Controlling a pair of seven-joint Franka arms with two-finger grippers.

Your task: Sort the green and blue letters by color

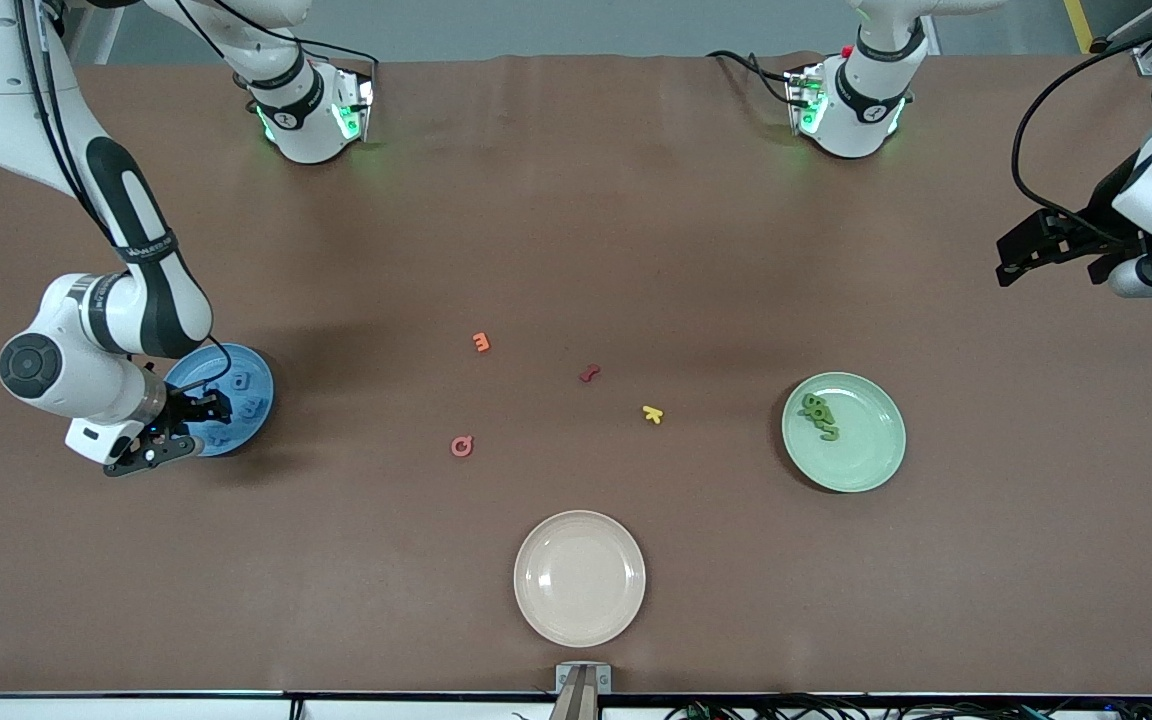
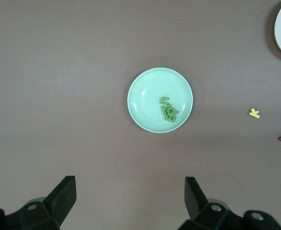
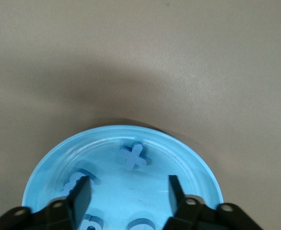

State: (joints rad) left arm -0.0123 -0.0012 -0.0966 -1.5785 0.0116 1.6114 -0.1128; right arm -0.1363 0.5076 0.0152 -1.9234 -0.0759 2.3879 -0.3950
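Hovering with jaws apart and empty over the blue plate (image 1: 236, 400) holding blue letters (image 3: 133, 155), the right gripper (image 1: 181, 430) should lift straight clear, while the left gripper (image 1: 1051, 250) waits open, well apart from the green plate (image 1: 861, 450) holding green letters (image 1: 820, 415)

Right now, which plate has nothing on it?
The cream plate, nearest the front camera. The blue plate holds blue letters; the green plate holds green letters.

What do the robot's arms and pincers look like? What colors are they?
Both arms are smooth, rounded white tubes with black joint bands and black cables looping alongside. Their bases glow green. The right pincer and left pincer are black with two flat fingers each.
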